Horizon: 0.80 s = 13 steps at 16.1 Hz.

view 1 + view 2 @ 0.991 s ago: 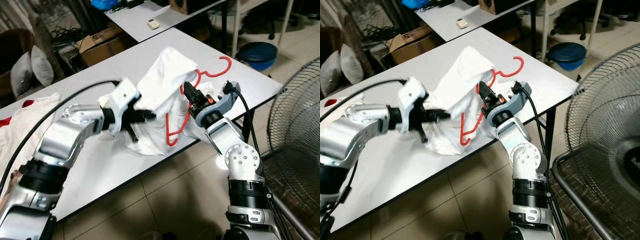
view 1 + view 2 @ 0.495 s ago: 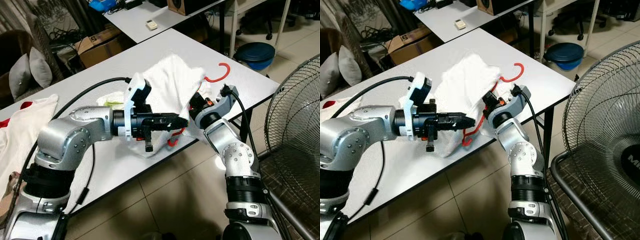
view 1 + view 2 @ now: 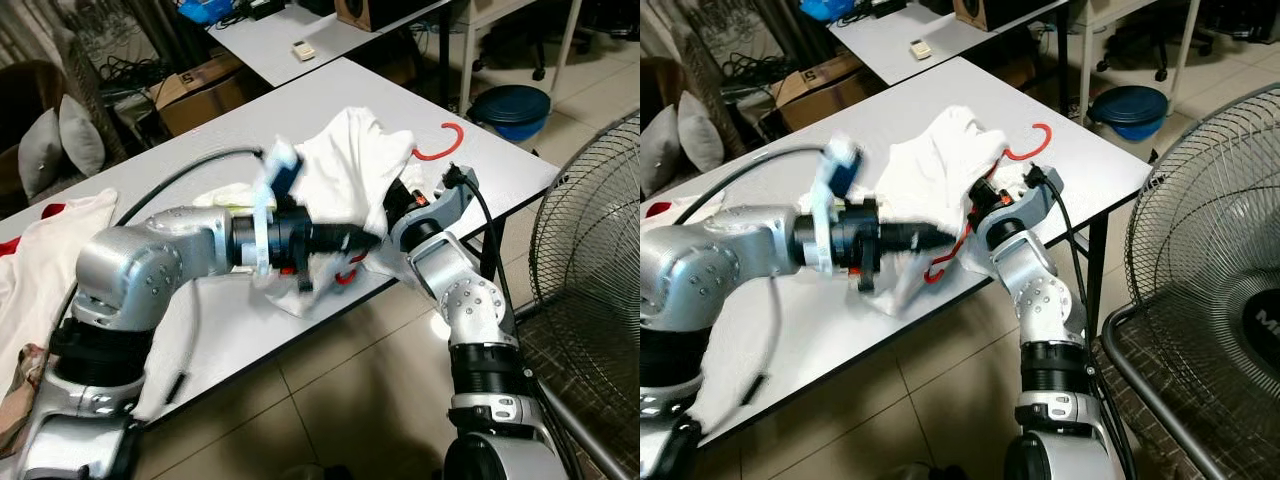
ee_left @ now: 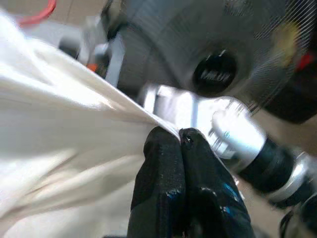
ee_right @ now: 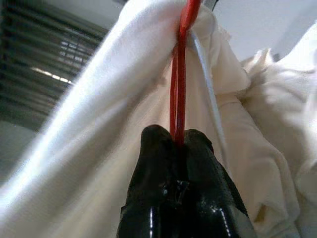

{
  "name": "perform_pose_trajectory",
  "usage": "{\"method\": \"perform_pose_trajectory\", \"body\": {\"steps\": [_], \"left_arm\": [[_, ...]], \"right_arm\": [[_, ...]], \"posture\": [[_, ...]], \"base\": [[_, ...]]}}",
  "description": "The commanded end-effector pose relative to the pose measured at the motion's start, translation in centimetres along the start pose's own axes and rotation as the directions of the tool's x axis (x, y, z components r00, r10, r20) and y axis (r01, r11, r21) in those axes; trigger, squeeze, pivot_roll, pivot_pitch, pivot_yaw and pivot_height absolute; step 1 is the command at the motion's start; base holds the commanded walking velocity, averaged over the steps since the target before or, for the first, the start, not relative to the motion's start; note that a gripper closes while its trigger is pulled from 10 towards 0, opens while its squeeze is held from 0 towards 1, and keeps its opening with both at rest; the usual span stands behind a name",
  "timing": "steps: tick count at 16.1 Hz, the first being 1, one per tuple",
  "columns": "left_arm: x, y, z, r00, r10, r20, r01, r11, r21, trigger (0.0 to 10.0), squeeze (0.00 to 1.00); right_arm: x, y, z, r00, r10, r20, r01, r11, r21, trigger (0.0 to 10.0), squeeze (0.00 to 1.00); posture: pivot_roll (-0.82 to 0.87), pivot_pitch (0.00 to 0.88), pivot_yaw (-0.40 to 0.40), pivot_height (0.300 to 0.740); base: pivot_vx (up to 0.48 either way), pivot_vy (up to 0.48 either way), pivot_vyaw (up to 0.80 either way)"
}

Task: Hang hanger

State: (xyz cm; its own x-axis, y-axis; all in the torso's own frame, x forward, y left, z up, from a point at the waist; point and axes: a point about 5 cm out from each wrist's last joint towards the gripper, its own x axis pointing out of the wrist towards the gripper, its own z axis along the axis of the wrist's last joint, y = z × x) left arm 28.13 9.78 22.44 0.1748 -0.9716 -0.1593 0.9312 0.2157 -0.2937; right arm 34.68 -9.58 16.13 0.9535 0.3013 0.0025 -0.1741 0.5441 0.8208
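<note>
Red hanger (image 3: 437, 151) is seen at the far right end of the white worktop (image 3: 200, 140), its hook clear of the white garment (image 3: 350, 165) and the rest partly buried in cloth. The right hand (image 5: 178, 141) is clamped shut on the hanger's red bar inside the fabric. The left hand (image 4: 179, 136) is pinched tight on a fold of the garment, just beside the right hand near the front edge. The cloth is bunched between both hands, covering most of the hanger. A standing fan (image 3: 590, 270) is noted at the robot's right, a blue bin (image 3: 512, 105) beyond the worktop corner, a second garment (image 3: 40, 250) at the left end.
</note>
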Motion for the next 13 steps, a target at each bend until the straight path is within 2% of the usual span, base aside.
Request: {"method": "perform_pose_trajectory", "body": {"steps": [1,4,6,8,9,10,12,13], "left_arm": [[-0.5,0.5,-0.6,0.997,0.058,-0.046,-0.058,0.998,0.014,0.0,0.0],[-1.9,2.6,-0.4,0.972,0.232,-0.042,-0.231,0.972,0.042,0.0,0.0],[-2.8,2.4,0.0,0.973,0.224,-0.05,-0.221,0.974,0.046,0.0,0.0],[-3.1,1.2,-0.2,0.985,0.156,-0.077,-0.153,0.987,0.045,0.0,0.0],[-2.9,1.1,0.3,0.988,0.149,-0.031,-0.148,0.989,0.031,0.0,0.0],[-2.3,1.1,1.4,0.987,0.142,0.077,-0.144,0.99,0.012,0.0,0.0],[-0.3,1.3,4.4,0.95,0.121,0.287,-0.115,0.993,-0.04,0.0,0.0],[0.2,1.4,5.0,0.94,0.121,0.32,-0.11,0.993,-0.051,0.8,0.0]], "right_arm": [[1.3,2.8,-0.8,0.997,0.077,-0.01,-0.077,0.996,0.045,10.0,0.0],[1.6,2.5,-0.4,0.997,0.073,-0.002,-0.072,0.996,0.05,10.0,0.0],[1.9,2.6,-0.6,0.997,0.073,-0.002,-0.073,0.996,0.06,10.0,0.0],[2.4,2.8,-1.2,0.997,0.073,-0.004,-0.072,0.994,0.077,10.0,0.0],[2.5,3.0,-1.5,0.997,0.077,-0.008,-0.076,0.994,0.08,10.0,0.0],[2.5,3.3,-2.0,0.996,0.088,-0.022,-0.087,0.993,0.077,10.0,0.0],[1.7,3.2,-2.9,0.991,0.101,-0.087,-0.098,0.995,0.034,10.0,0.0],[1.0,2.8,-2.9,0.99,0.097,-0.106,-0.096,0.995,0.016,10.0,0.0]], "posture": [[-0.07,0.019,0.296,0.74],[-0.06,0.019,0.288,0.74],[-0.01,0.022,0.286,0.74],[0.03,0.029,0.299,0.74],[0.03,0.032,0.302,0.74],[0.03,0.036,0.304,0.74],[-0.01,0.038,0.307,0.74],[-0.03,0.038,0.311,0.74]], "base": [[0.0,0.0,0.0],[0.0,0.0,0.0],[0.0,0.0,0.0],[0.0,0.0,0.0],[0.0,0.0,0.0],[0.0,0.0,0.0],[0.0,0.0,0.0],[0.0,0.0,0.0]]}}
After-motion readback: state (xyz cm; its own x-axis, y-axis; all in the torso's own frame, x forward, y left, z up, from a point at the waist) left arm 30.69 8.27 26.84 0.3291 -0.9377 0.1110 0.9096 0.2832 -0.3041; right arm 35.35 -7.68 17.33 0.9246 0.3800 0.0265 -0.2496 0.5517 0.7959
